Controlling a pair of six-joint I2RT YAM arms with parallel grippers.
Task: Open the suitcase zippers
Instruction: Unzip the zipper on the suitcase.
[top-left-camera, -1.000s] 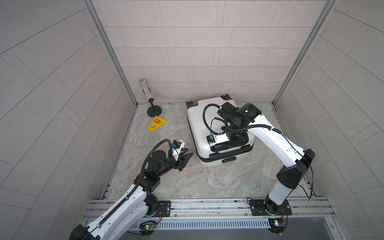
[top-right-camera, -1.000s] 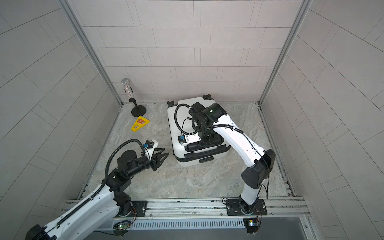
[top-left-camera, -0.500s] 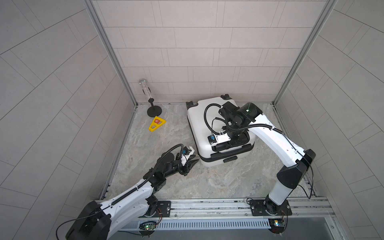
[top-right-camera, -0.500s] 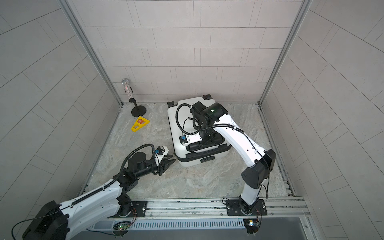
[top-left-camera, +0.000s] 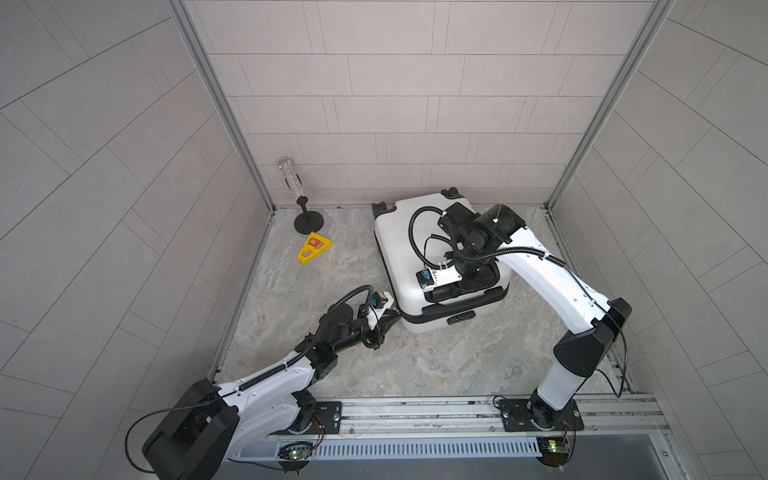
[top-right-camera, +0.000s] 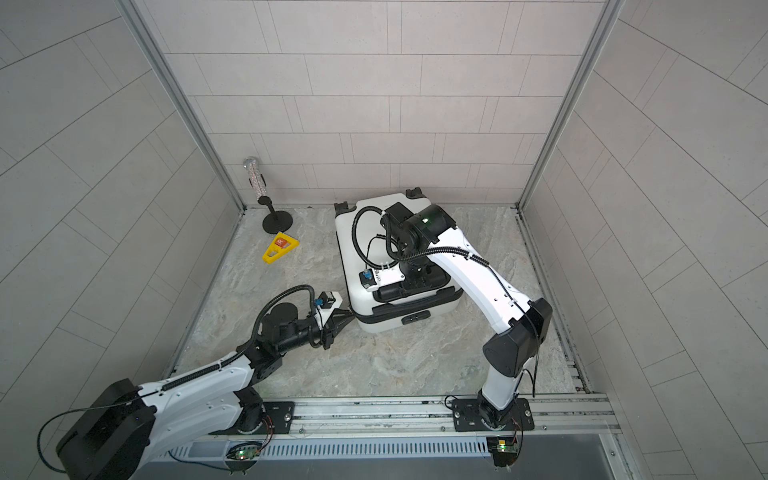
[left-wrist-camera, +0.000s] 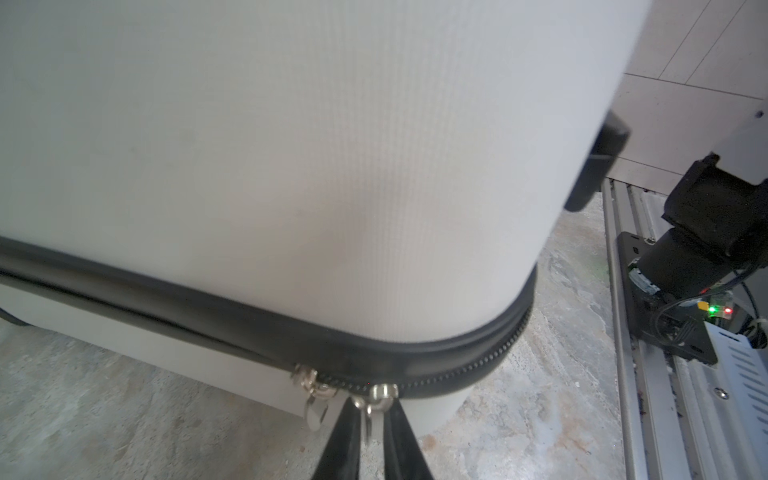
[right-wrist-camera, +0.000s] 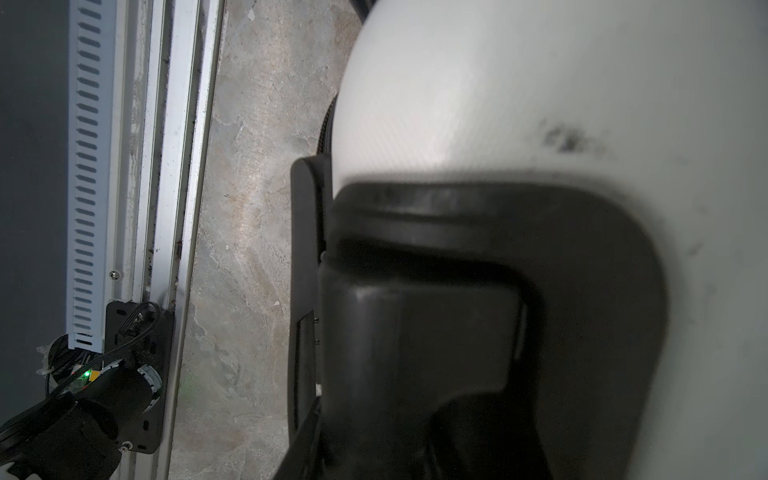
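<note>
One white suitcase (top-left-camera: 399, 249) lies on the desk (top-left-camera: 436, 365). Two black wheels (top-left-camera: 379, 206) show at its far end in both top views. Two metal zipper pulls (left-wrist-camera: 309, 386) hang side by side on its one black zipper band (left-wrist-camera: 478, 353). Far left are one black stand (top-left-camera: 307, 218) carrying one glittery tube (top-left-camera: 291, 178), and one yellow wedge (top-left-camera: 313, 247). Two robot arms are there, a left arm (top-left-camera: 270, 374) and a right arm (top-left-camera: 540, 270).

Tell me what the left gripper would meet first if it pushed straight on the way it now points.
The metal zipper pull that sits between the left gripper's fingers, with the black zipper band at the suitcase's lower corner directly behind it. Depth is hard to judge this close, but nothing else lies in that line.
</note>
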